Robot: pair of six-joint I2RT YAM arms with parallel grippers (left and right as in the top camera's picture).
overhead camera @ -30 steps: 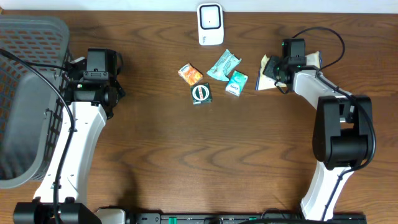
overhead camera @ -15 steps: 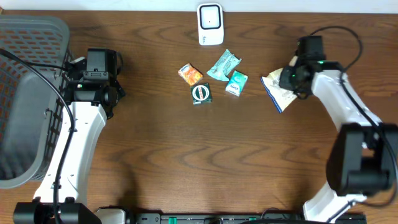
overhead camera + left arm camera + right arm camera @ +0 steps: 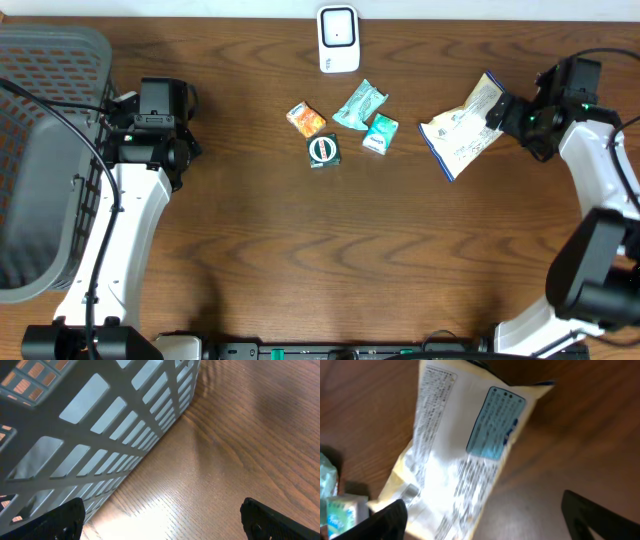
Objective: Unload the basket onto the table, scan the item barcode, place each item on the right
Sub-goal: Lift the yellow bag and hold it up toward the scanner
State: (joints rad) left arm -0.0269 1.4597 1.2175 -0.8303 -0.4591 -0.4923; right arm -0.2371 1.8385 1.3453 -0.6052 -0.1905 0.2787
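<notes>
- Overhead, right half of the table (image 3: 260, 250): the right gripper (image 3: 505, 113) has let go of the snack packet (image 3: 460, 130) it was pinching a second ago. Its fingers now stand spread wide, and the arm has swung out toward the right edge.
- Right wrist camera: the snack packet (image 3: 457, 460) lies flat with its printed back face up, ahead of the right gripper (image 3: 480, 517). Neither finger touches it, as far as I can tell (a blue panel and fine print show, but I cannot pick out a barcode).
- The scanner (image 3: 338, 38) stands at the middle of the far edge, well apart from the packet. The packet has turned, but is about as far from the right edge as it was a second ago.
- Four small goods (image 3: 340, 125) sit untouched near the scanner, between it and the table's middle.
- The left gripper (image 3: 160, 512) hangs spread and empty just beside the basket (image 3: 115, 425) at the left edge, unchanged over the last second.
- My reading: this item's pass at the scanner looks finished or abandoned. Either way the right arm is free, and I would expect a regrip or another item next.
</notes>
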